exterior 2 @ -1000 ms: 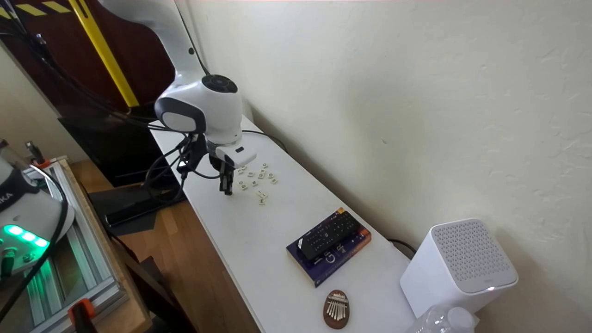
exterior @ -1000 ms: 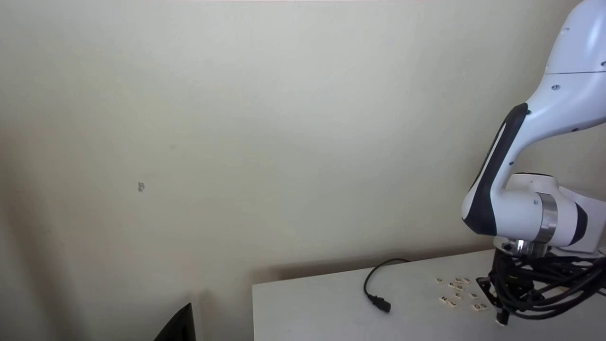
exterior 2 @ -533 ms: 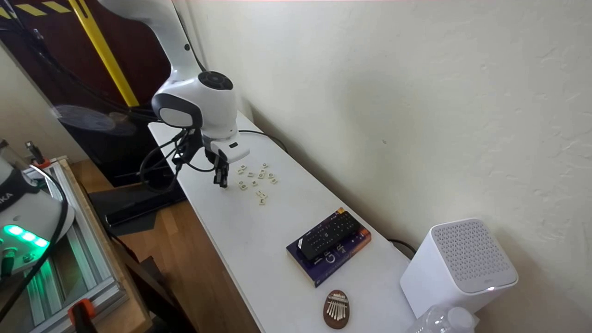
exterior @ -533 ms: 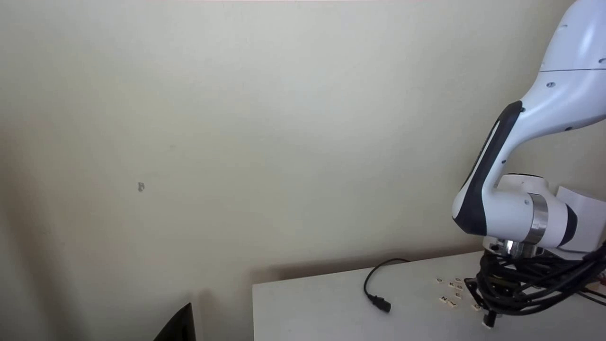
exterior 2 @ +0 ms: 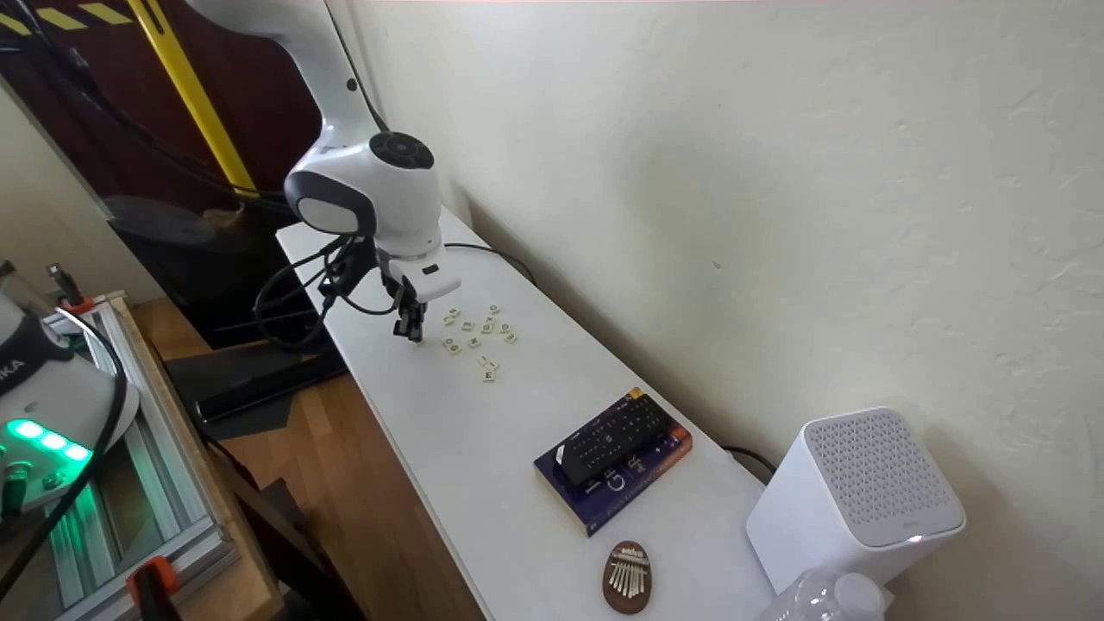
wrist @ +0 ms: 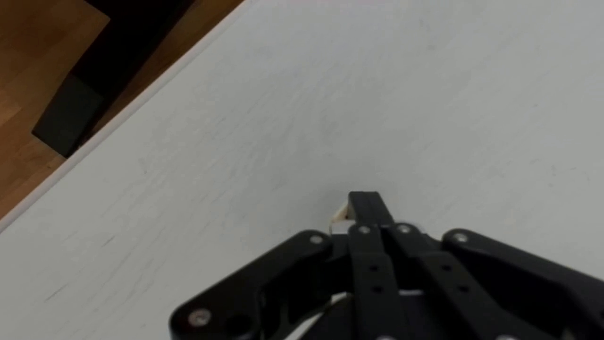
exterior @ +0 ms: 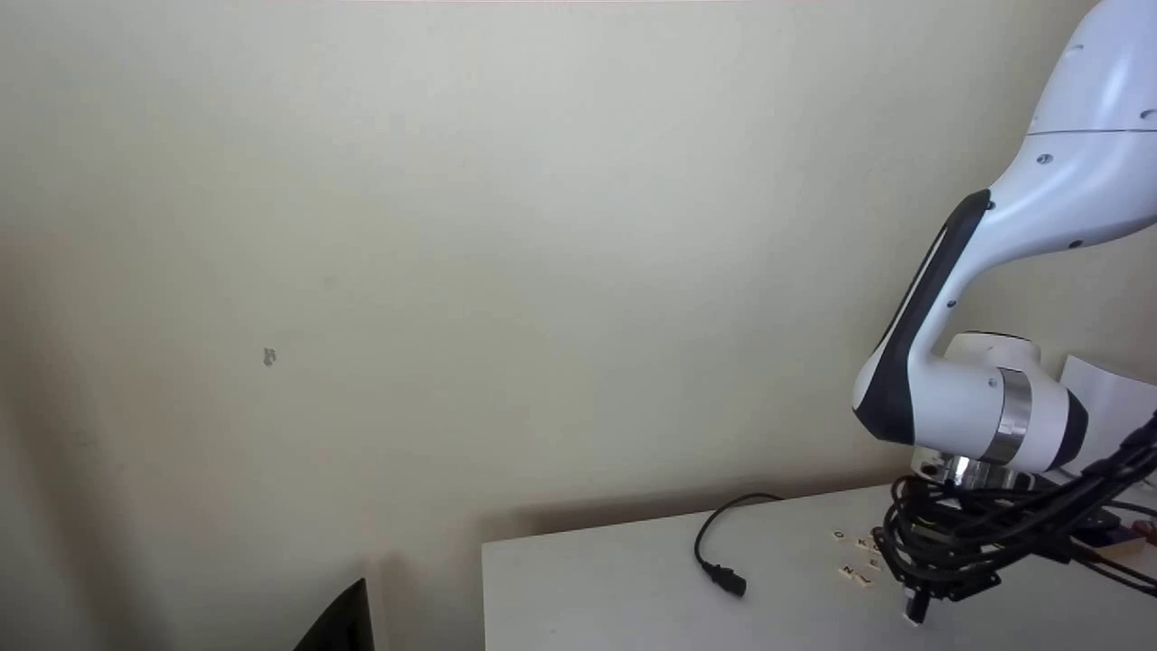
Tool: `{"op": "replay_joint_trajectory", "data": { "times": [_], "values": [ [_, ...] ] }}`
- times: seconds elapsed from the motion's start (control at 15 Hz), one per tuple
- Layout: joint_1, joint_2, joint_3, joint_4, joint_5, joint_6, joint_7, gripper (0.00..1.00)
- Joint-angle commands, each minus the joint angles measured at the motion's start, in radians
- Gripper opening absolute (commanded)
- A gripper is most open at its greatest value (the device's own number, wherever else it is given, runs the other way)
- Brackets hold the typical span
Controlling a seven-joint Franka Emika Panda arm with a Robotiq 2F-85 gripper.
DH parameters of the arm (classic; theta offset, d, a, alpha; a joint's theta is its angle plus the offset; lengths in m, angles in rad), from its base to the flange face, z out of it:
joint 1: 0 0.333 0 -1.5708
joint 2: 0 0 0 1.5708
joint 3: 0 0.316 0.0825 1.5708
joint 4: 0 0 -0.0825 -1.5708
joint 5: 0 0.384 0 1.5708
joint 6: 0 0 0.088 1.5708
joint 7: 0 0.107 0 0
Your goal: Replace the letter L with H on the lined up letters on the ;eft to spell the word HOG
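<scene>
Gripper [exterior 2: 409, 333] reaching down to the white worktop [exterior 2: 483, 448], its jaws pressed together. In the wrist view a pale letter tile [wrist: 339, 219] sits at their tips — one edge shows beside them, the rest is covered, and the letter cannot be read. In an exterior view a side-by-side pair of tiles [exterior 2: 454, 349], seemingly O and G, lies near the gripper, apart from it, with a single tile [exterior 2: 473, 342] just beside the pair; the remaining loose tiles [exterior 2: 488, 328] are scattered nearby. Well away on the worktop, a black remote control [exterior 2: 614, 438] rests on a purple book [exterior 2: 623, 495], and a brown kalimba [exterior 2: 627, 576] lies near the book. A black power cord [exterior: 726, 580], visible in an exterior view, lies on the worktop — its plug end apart from the tiles.
</scene>
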State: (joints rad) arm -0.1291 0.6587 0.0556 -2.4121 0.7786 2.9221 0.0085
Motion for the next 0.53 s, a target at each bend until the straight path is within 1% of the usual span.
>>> {"op": "replay_joint_trajectory", "data": {
  "times": [0.0, 0.47],
  "values": [
    [-0.028, 0.050, 0.025, 0.043, 0.040, 0.006, 0.017, 0.00],
    [-0.061, 0.052, 0.032, 0.066, 0.035, 0.013, 0.037, 0.00]
  ]
}}
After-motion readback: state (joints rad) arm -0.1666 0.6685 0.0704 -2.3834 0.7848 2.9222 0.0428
